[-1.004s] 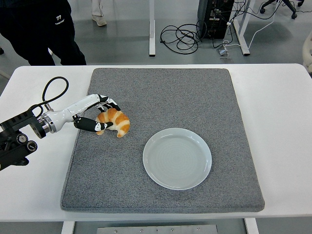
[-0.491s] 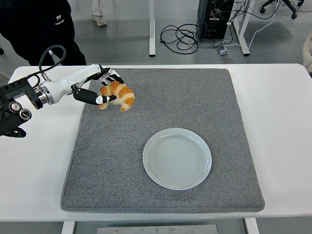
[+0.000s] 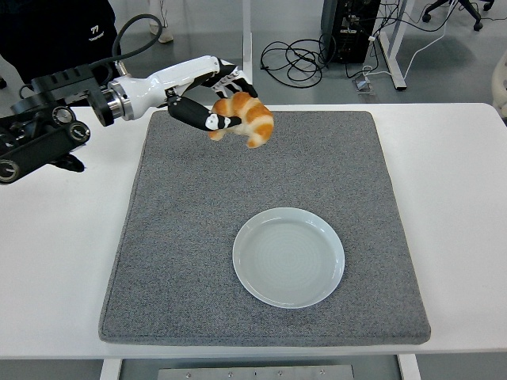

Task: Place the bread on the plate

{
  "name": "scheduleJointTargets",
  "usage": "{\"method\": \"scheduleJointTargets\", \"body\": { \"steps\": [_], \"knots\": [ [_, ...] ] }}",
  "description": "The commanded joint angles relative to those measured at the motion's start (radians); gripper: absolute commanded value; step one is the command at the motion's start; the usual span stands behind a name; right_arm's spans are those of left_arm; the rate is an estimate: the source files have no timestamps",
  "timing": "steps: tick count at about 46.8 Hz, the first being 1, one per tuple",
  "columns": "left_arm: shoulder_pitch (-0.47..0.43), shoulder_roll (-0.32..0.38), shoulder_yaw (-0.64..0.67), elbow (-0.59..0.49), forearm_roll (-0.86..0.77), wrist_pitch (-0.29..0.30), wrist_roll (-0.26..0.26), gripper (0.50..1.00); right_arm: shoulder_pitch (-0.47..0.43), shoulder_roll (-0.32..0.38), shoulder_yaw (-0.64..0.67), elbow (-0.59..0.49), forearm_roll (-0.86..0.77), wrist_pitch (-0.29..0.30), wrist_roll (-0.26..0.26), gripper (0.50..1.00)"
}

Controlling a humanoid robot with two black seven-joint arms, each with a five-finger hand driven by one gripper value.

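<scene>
My left hand (image 3: 215, 101) is shut on a golden-brown croissant (image 3: 247, 119) and holds it in the air above the far part of the grey mat (image 3: 198, 237). The croissant sticks out to the right of the fingers. A pale round plate (image 3: 288, 256) lies empty on the mat, below and a little to the right of the held croissant. The right arm is out of view.
The mat covers most of the white table (image 3: 451, 198). A person in dark clothes (image 3: 55, 32) stands behind the table at the far left. Cables and desk legs lie on the floor beyond the table.
My left hand has lifted the croissant off the mat's left side and carried it up and to the right, toward the mat's far middle. The plate has not moved.
</scene>
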Motion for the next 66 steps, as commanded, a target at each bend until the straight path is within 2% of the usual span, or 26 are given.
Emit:
{"method": "scheduleJointTargets", "body": {
  "steps": [1,13,19,28,45,66],
  "knots": [
    [-0.001,-0.014,0.002,-0.013,0.0,0.003,0.024,0.5,-0.002,0.0,0.0,0.0,0.0,0.0,0.0,1.0],
    [-0.001,-0.042,0.002,-0.109,0.002,0.013,0.097,0.5,0.0,0.0,0.0,0.0,0.0,0.0,0.0,1.0],
    [0.007,-0.056,0.007,-0.154,0.011,0.019,0.111,0.5,-0.002,0.0,0.0,0.0,0.0,0.0,0.0,1.0],
    [0.009,-0.088,0.09,-0.182,0.016,0.048,0.111,0.5,0.0,0.0,0.0,0.0,0.0,0.0,0.0,1.0],
    [0.07,-0.146,0.141,-0.2,0.066,0.066,0.11,0.5,-0.002,0.0,0.0,0.0,0.0,0.0,0.0,1.0],
    [0.197,-0.151,0.141,-0.2,0.241,0.134,0.091,0.5,-0.002,0.0,0.0,0.0,0.0,0.0,0.0,1.0]
  ]
}}
